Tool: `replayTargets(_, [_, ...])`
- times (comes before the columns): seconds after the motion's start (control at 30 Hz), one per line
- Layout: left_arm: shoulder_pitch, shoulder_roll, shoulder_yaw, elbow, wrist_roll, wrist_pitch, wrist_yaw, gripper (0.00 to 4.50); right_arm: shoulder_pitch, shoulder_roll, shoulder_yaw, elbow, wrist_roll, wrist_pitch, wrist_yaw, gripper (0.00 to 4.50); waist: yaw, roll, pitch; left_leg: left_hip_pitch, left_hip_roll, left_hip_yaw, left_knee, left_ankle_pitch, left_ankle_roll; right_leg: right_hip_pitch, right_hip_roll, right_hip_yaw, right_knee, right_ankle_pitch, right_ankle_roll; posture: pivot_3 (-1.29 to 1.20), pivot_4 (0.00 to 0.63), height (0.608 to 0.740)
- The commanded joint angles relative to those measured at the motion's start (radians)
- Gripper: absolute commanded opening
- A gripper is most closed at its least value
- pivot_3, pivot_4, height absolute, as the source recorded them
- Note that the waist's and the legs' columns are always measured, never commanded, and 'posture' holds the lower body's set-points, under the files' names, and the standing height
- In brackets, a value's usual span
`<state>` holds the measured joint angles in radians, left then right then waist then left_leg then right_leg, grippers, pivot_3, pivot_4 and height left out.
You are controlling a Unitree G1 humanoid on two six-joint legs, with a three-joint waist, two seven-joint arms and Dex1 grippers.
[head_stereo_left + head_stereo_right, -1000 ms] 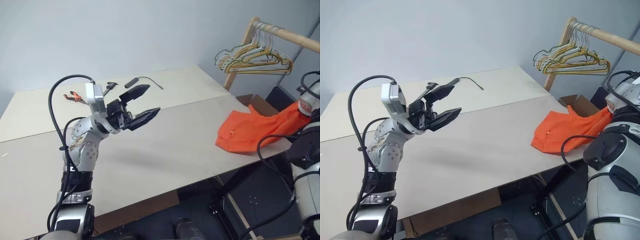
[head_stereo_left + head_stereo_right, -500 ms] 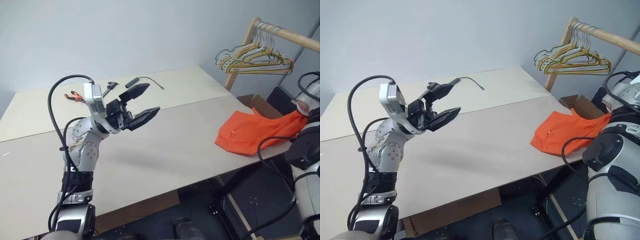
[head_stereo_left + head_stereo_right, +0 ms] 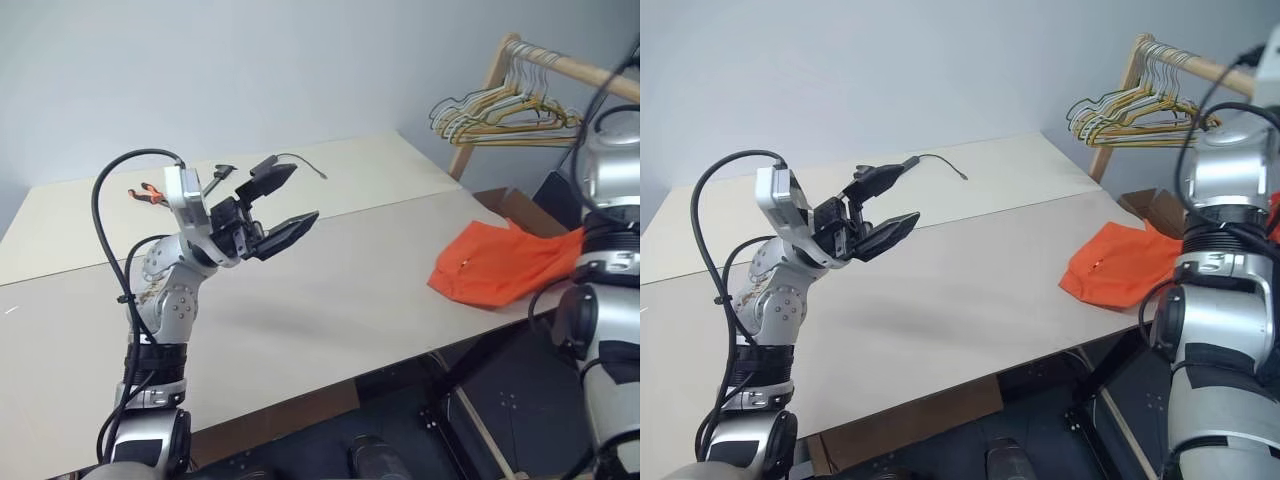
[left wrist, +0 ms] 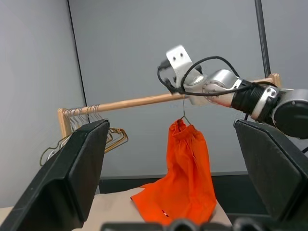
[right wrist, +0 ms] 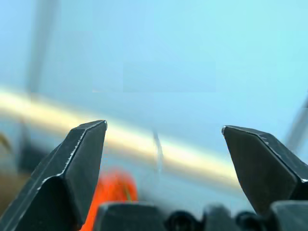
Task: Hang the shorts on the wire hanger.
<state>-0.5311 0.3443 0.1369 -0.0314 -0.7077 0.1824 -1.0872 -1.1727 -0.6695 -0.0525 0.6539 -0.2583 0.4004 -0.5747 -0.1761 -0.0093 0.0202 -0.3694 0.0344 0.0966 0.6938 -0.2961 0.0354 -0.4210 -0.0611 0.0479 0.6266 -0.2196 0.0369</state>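
In the head views we see the left gripper (image 3: 282,208) above the pale wooden table (image 3: 330,290), fingers wide and empty. The bright orange fabric shorts (image 3: 495,262) drape over the table's right edge.

In the left wrist view the shorts hang from a thin wire hanger (image 4: 183,115) on the wooden rail (image 4: 134,102).

In the right wrist view the right gripper (image 5: 163,139) is wide apart, empty, near the rail.

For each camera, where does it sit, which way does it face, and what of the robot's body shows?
Eye views: head, down over table, left arm, open left gripper.
Left wrist: toward wooden rail, shorts hanging on wire hanger, right arm.
Right wrist: between its open jaws, blurred rail, orange below.
Shared: shorts, rail.
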Motion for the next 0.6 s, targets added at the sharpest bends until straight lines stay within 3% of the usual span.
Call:
replayTargets(0.03, [0.014,0.049,0.044,-0.016,0.016,-0.012,0.02,4.5,0.026,0.032,0.111,-0.084,-0.041,-0.14,0.177,4.47,-0.002,0.0,0.0,0.0,0.0,0.0,0.0,0.0,0.0,0.0,0.0,0.0,0.0,0.0,0.0,-0.08,0.0,0.74])
replayTargets(0.17, [0.059,0.108,0.079,-0.021,0.045,-0.035,0.041,4.5,0.076,0.086,0.171,-0.131,-0.027,-0.193,0.361,4.47,0.001,0.0,0.0,0.0,0.001,-0.001,0.0,0.0,0.0,0.0,0.0,-0.001,0.001,0.0,0.0,-0.04,0.0,0.74])
replayTargets(0.3, [0.167,0.19,0.137,-0.077,0.077,-0.015,0.096,4.5,0.151,0.207,0.156,-0.269,0.124,-0.199,0.598,4.47,0.014,0.0,0.0,0.0,0.002,-0.001,0.0,0.0,0.0,-0.001,0.0,-0.001,0.002,0.0,0.0,0.03,0.0,0.74])
replayTargets(0.6, [0.503,0.286,0.257,-0.286,0.08,0.052,0.193,4.5,0.308,0.276,0.267,-0.516,0.224,-0.086,1.005,4.47,0.143,-0.002,0.001,-0.002,0.006,-0.001,0.0,0.0,-0.001,-0.002,-0.001,-0.006,0.003,0.001,-0.001,0.18,0.0,0.74])
